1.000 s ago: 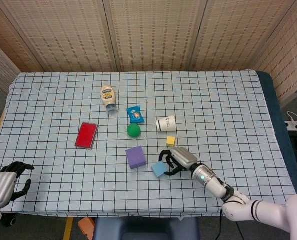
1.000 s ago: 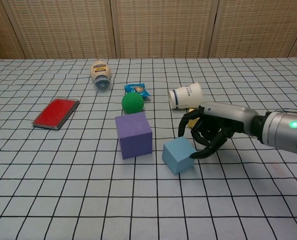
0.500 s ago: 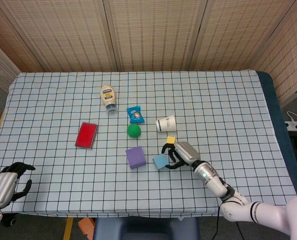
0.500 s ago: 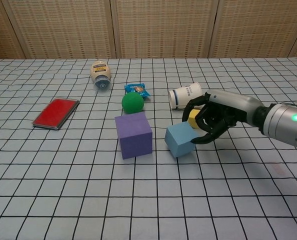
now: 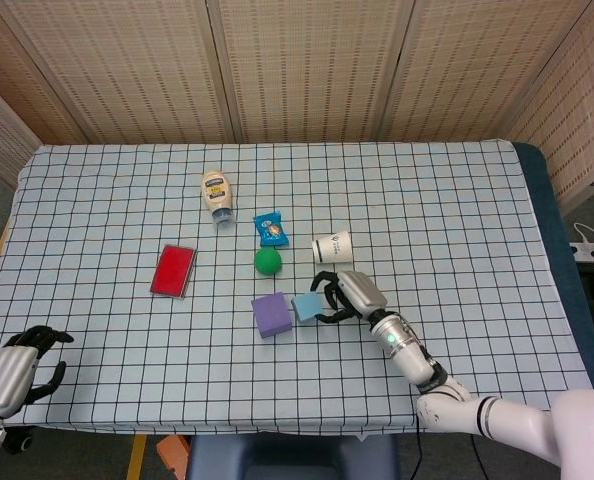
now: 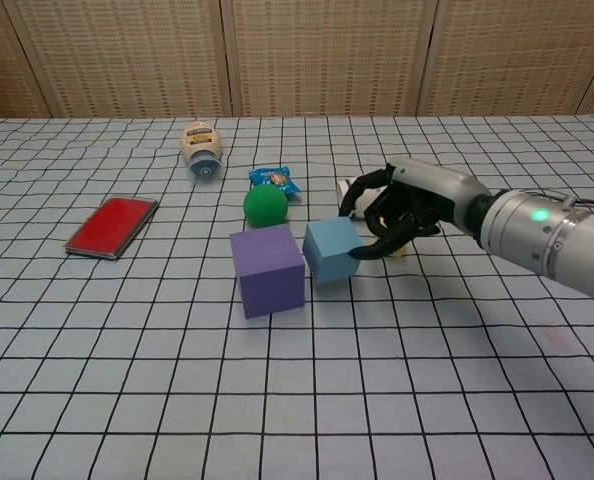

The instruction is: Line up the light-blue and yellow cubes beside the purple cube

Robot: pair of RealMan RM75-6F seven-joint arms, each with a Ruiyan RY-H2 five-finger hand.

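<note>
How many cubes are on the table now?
3: the purple foam cube; the light-blue foam cube close on its right, at the right hand; the small yellow cube, mostly hidden behind that hand.

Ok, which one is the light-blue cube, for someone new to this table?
Find the purple cube near the table's middle front. The light-blue cube sits just to its right, with the right robot hand against its far side. It is smaller and paler than the purple one.
</note>
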